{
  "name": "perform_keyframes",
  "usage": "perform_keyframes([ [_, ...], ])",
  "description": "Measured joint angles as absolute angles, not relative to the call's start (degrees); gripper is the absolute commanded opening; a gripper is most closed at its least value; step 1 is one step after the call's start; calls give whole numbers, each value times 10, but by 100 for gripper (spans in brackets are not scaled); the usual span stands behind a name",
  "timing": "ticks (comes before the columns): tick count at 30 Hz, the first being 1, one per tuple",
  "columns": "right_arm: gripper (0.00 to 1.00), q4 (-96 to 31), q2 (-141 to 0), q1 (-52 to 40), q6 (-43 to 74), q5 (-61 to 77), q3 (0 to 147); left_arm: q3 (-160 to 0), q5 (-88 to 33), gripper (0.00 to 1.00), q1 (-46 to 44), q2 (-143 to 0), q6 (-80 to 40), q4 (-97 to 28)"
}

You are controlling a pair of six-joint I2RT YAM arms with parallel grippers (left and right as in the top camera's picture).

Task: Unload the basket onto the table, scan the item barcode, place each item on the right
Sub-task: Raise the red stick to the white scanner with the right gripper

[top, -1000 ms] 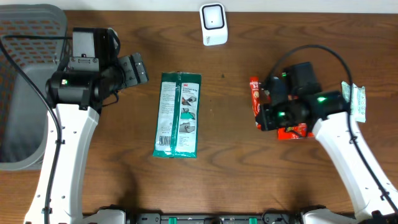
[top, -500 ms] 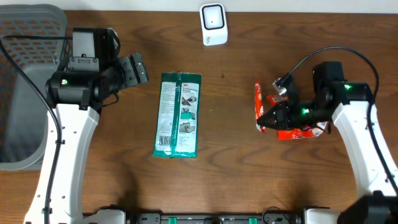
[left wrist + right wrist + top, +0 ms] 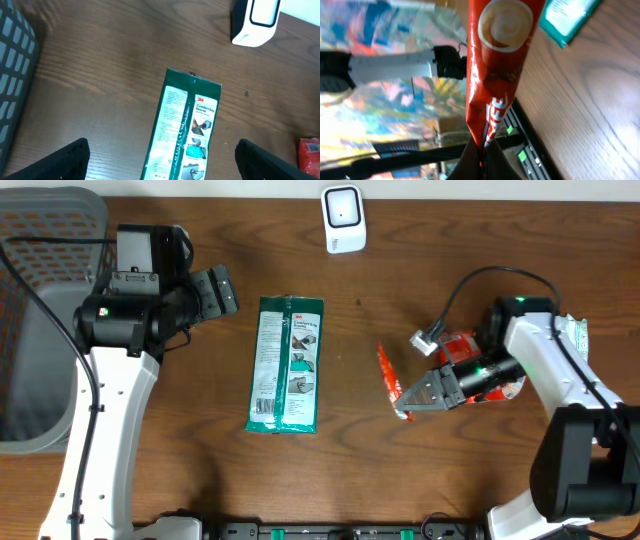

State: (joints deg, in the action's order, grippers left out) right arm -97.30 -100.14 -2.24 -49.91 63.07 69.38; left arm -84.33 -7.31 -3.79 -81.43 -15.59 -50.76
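My right gripper (image 3: pixel 408 403) is shut on the lower end of a slim red coffee sachet (image 3: pixel 387 376), held off the table and pointing toward the left. In the right wrist view the sachet (image 3: pixel 500 60) rises straight out of the closed gripper (image 3: pixel 482 161). No barcode shows on it in these views. The white scanner (image 3: pixel 342 218) stands at the table's far edge. My left gripper (image 3: pixel 215 292) hovers open at the left, nothing between its fingers (image 3: pixel 55 162), above a green 3M packet (image 3: pixel 187 135).
The green packet (image 3: pixel 287 365) lies flat mid-table. Another red packet (image 3: pixel 482 380) lies under my right arm, and a white-green packet (image 3: pixel 575 340) at the far right. A grey basket (image 3: pixel 40 310) fills the left edge. The scanner (image 3: pixel 255 20) also shows in the left wrist view.
My right gripper has lifted the red sachet off the pile and swung it left, turning the wrist so the fingers point left. The left arm has stayed still.
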Motion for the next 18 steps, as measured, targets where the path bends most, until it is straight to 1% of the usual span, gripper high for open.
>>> perform_keyframes([
  [5,1,-975,-1002,-86,-559,642,694,-843,-73,93,-38,-814,-156,-507],
  [10,1,-975,-1002,-128,-581,657,694,-843,-73,93,-38,-814,-156,-507],
  [18,1,-975,-1002,-117,-591,671,702,-843,-73,93,-38,-814,-156,-507],
])
